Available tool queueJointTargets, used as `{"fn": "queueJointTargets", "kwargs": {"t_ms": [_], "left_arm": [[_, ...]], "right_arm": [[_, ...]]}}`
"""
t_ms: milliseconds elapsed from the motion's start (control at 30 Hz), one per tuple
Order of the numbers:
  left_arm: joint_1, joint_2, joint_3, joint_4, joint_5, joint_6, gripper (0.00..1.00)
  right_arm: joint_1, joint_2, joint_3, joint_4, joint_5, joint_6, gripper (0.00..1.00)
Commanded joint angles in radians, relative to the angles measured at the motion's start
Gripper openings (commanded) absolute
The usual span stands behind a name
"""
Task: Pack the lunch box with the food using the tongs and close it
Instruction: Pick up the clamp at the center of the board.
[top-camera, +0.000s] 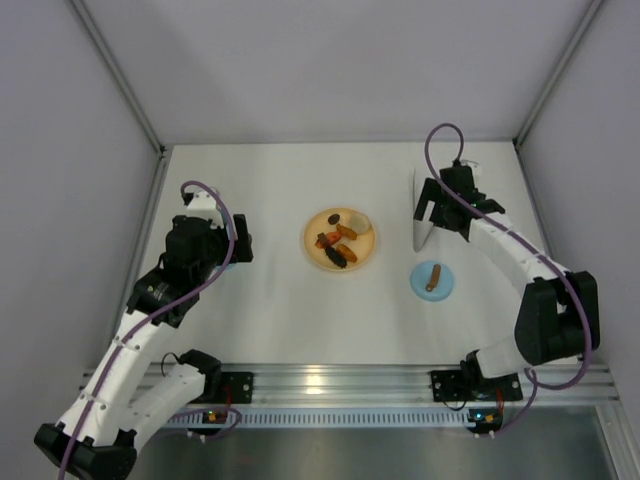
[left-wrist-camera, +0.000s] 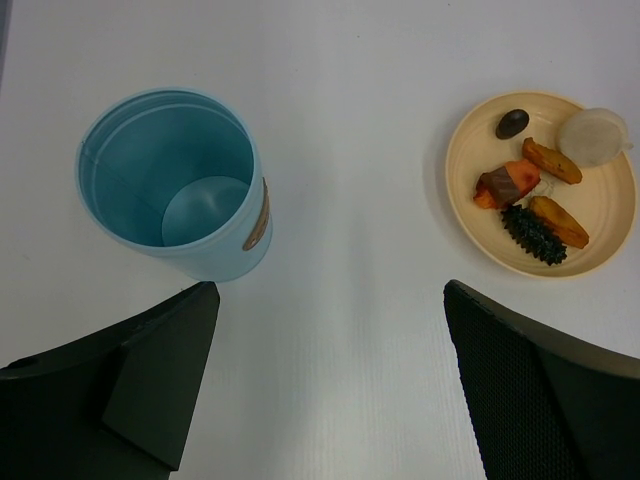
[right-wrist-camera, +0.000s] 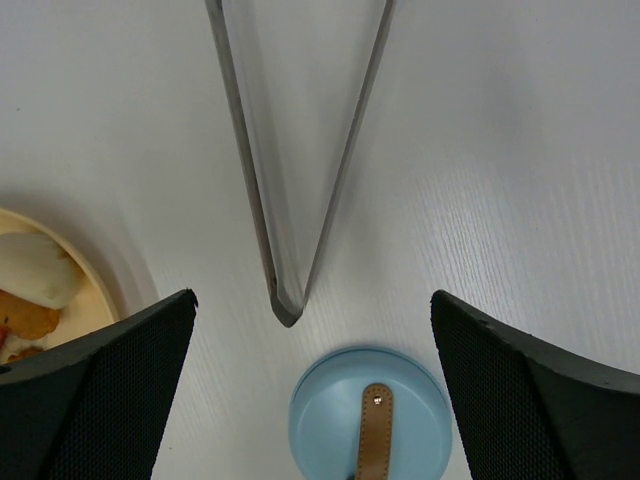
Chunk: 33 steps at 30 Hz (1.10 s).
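Fetching the tongs (right-wrist-camera: 284, 295), flat on the bench (right-wrist-camera: 520, 150) at far right beyond the lid (right-wrist-camera: 370, 420), with right pincer (right-wrist-camera: 312, 297) spread above them and left pincer (left-wrist-camera: 330, 290) spread by the open lunch box (left-wrist-camera: 165, 170) at left. Next, likely: lower, then pinch both arms.

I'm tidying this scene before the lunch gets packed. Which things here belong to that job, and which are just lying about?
Belongs to the job:
- blue tub, standing open
- its lid, lying off the tub
- tongs, lying by the lid
- food pieces on the plate

Just lying about:
- the plate itself
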Motion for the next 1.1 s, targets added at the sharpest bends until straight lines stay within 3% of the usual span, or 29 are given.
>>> {"fn": "queueJointTargets", "kwargs": {"t_ms": [0, 367, 733, 1067], "left_arm": [[0.003, -0.008, 0.006, 0.049, -0.008, -0.009, 0.99], [0.004, 0.001, 0.006, 0.048, -0.003, -0.009, 0.99], [0.004, 0.009, 0.006, 0.049, 0.008, -0.008, 0.99], [0.004, 0.021, 0.006, 0.049, 0.014, -0.006, 0.99]], "right_arm": [[0.011, 0.054, 0.069, 0.059, 0.070, -0.011, 1.00], [-0.034, 0.225, 0.211, 0.016, 0.130, 0.042, 0.98], [-0.109, 0.319, 0.284, 0.002, 0.087, 0.053, 0.92], [-0.141, 0.454, 0.356, 0.002, 0.046, 0.073, 0.73]]}}
